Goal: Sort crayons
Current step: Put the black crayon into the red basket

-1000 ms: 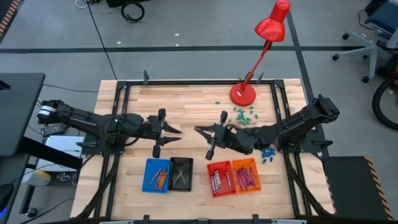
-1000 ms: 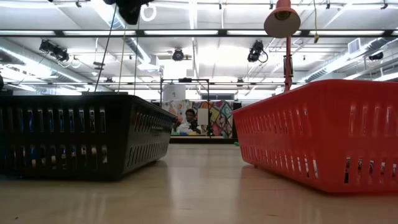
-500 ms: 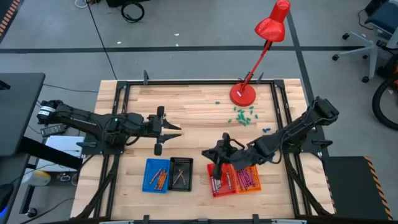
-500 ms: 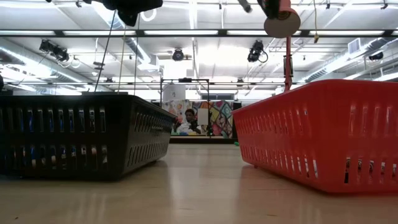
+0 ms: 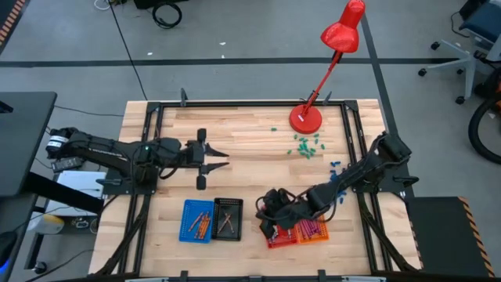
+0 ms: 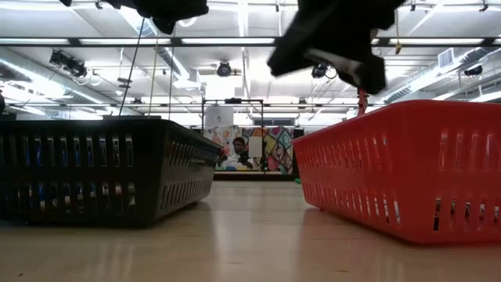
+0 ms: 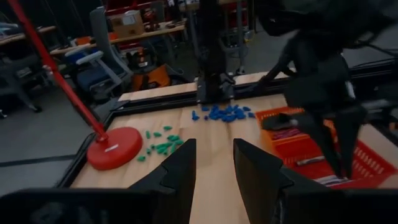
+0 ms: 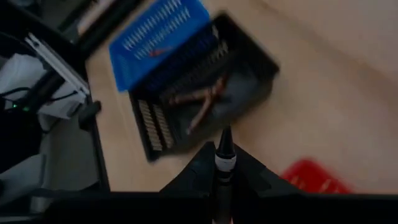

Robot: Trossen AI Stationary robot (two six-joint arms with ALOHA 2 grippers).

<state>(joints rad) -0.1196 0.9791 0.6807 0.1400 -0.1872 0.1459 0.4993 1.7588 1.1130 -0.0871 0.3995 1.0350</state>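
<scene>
Since the earlier frame, the right claw has swung down from mid-table to the near edge of the red slotted plastic basket, its fingers clamped together on a thin grey-white crayon. Other crayons lie in the blue, black and orange baskets along the wooden table, while the left claw, fingers apart and empty, hovers above the table's left half.

**Right arm swung down over the red basket**

A second earlier the right gripper hovered mid-table, near the left gripper. It then travelled toward the near edge, reaching the red basket, fingers clamped on a crayon. In the low view, the arm dropped into sight above the basket.
</scene>
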